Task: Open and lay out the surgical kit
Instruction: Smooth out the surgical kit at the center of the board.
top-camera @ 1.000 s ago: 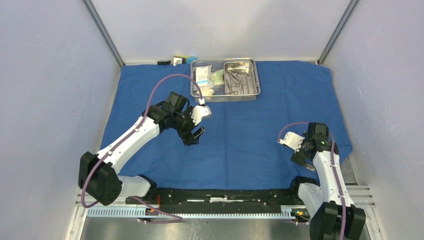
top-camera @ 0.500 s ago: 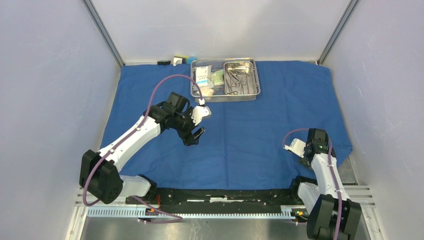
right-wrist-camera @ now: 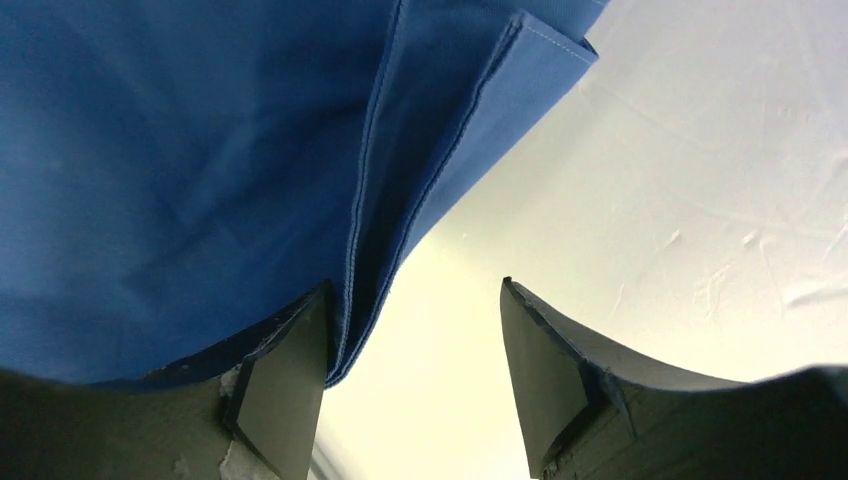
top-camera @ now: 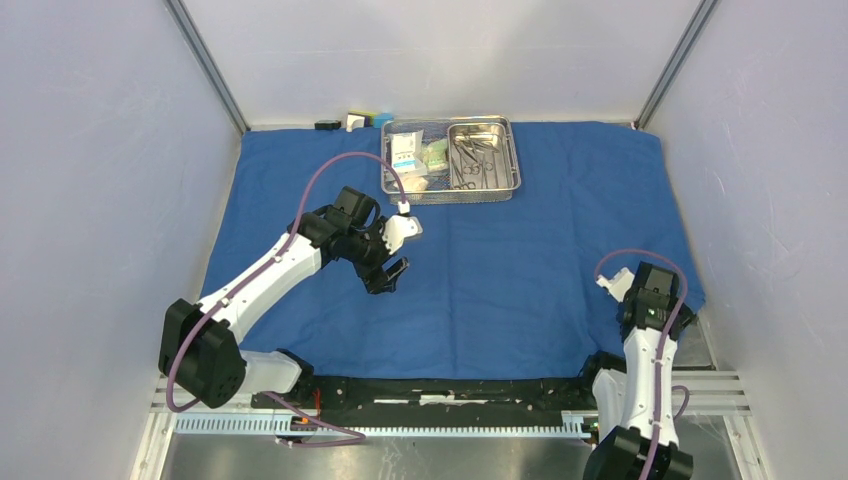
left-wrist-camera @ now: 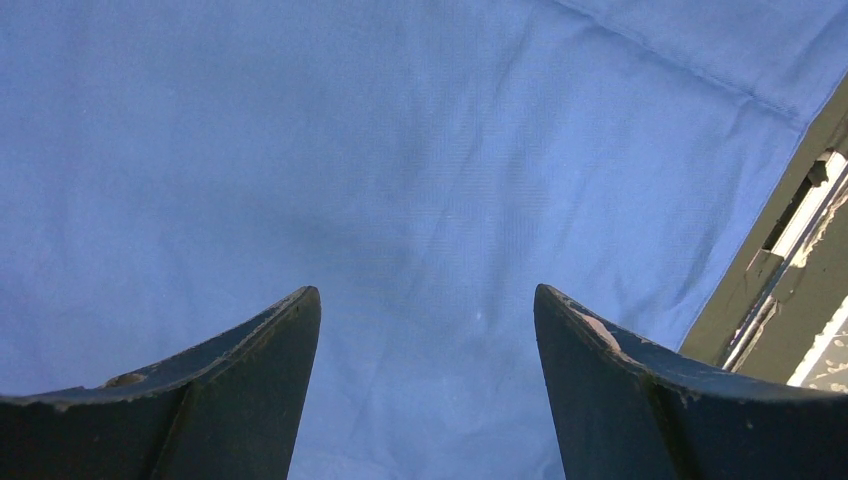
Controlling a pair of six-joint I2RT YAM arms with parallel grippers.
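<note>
Blue cloth wrap (right-wrist-camera: 180, 150) — its hem — lies just inside the right pincer (right-wrist-camera: 412, 290).

One cloth (top-camera: 500, 270) covers one bench (right-wrist-camera: 700, 150). On it stands one basket (top-camera: 400, 193), and inside that is one pan (top-camera: 505, 150). There are three packets in the basket: one white and blue (top-camera: 405, 148), one greenish (top-camera: 435, 152) and one white (top-camera: 415, 182). The pan holds several instruments (top-camera: 470, 165), tangled too closely and too small to count. Three blocks stand behind the cloth: one black (top-camera: 327, 125), one white (top-camera: 355, 122) and one blue (top-camera: 383, 120). There are two arms, the left arm (top-camera: 270, 270) and the right arm (top-camera: 645, 350), and each carries one purple cable. There are also two end effectors, the left end effector (left-wrist-camera: 427, 300) and the right end effector (right-wrist-camera: 410, 300), each with two fingers.
</note>
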